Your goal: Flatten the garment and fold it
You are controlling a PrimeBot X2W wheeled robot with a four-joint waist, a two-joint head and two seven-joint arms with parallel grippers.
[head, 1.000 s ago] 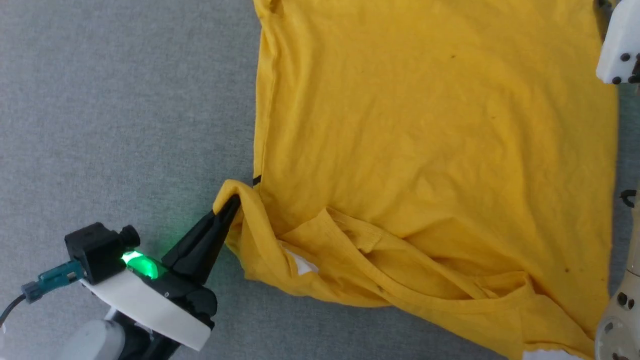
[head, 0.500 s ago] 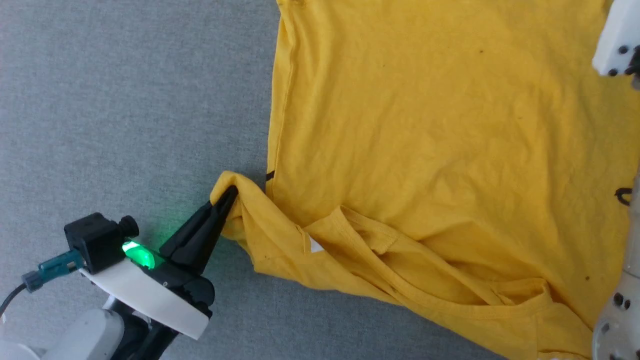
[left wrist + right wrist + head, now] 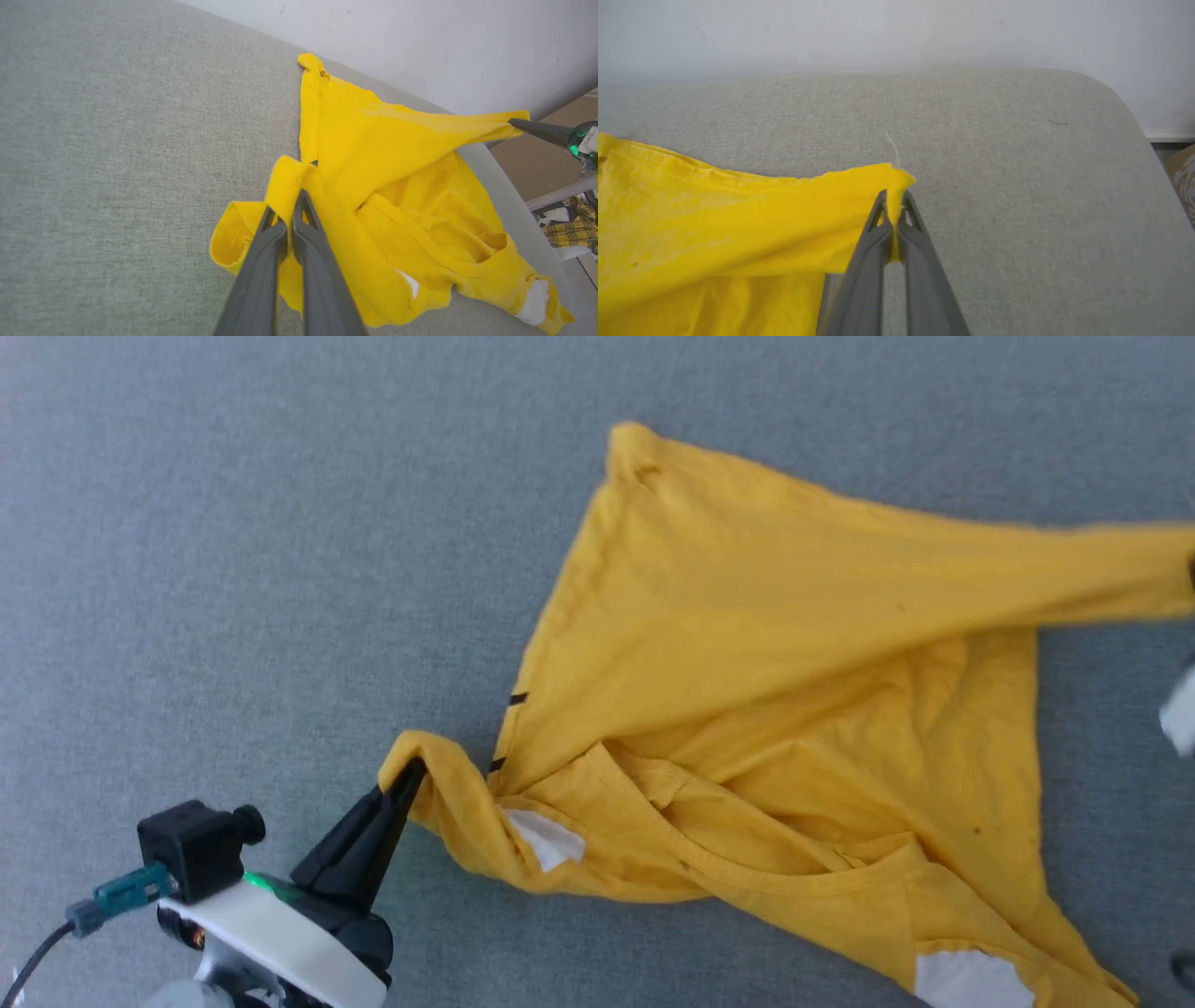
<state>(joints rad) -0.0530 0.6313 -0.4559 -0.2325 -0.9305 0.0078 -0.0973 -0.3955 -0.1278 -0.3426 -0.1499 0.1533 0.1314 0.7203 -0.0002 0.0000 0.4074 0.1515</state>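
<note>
Jaws of left gripper (image 3: pixel 286 201) and right gripper (image 3: pixel 893 193) pinch the garment (image 3: pixel 794 644) (at separate edges).

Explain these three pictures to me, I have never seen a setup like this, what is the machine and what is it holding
This is a two-armed robot whose arms end in long dark pincers. One picture looks down from a camera on its head; the other two come from cameras on its wrists, looking along the pincers. A yellow T-shirt lies rumpled on a grey padded table. The left gripper is shut on the cloth beside a sleeve, and the right gripper is shut on a far corner, holding it stretched taut.
</note>
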